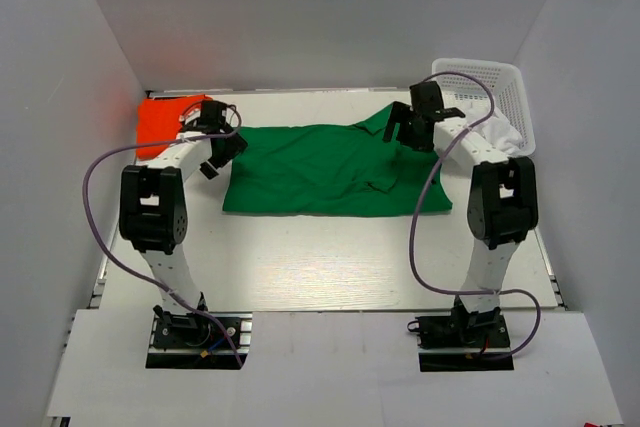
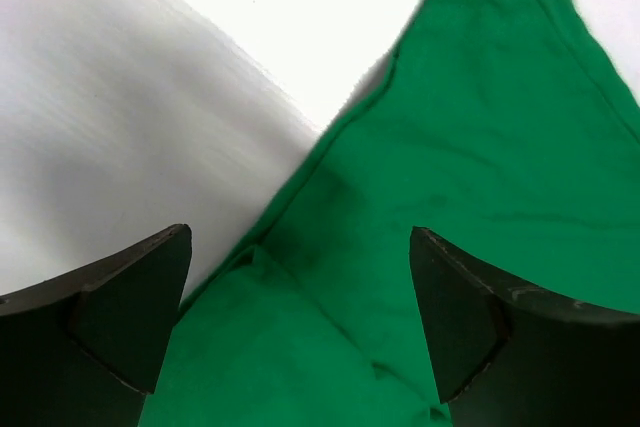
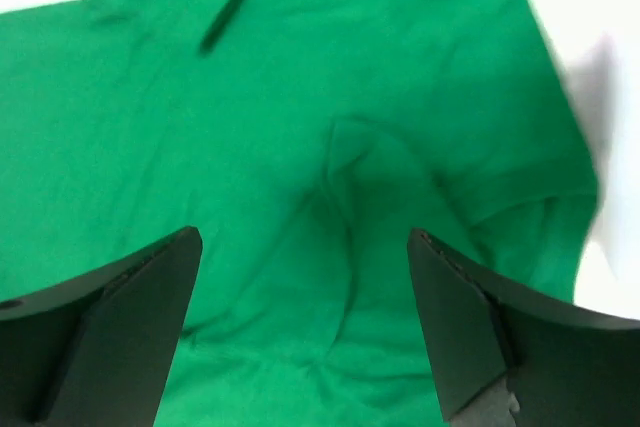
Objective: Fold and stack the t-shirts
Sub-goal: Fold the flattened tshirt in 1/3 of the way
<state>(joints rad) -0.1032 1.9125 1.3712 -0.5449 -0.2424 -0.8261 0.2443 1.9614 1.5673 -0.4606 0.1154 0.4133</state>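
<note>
Presently the table (image 1: 320, 257) is found bearing the green t-shirt (image 1: 320, 172), spread mid-table, and the orange-red t-shirt (image 1: 165, 122) at far left. Folding is judged barely begun. The left gripper (image 2: 300, 317) and right gripper (image 3: 305, 317) are held spread and empty over opposite ends, whose edges must next be pinched

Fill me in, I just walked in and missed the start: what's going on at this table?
The robot is working on a bright green cloth t-shirt spread out across the middle of the table. The left gripper hangs open over the shirt's left edge, and the right gripper hangs open over its far right part; neither holds any cloth. A bright orange-red cloth shirt lies at the far left corner, and a white plastic mesh basket stands at the far right.
</note>
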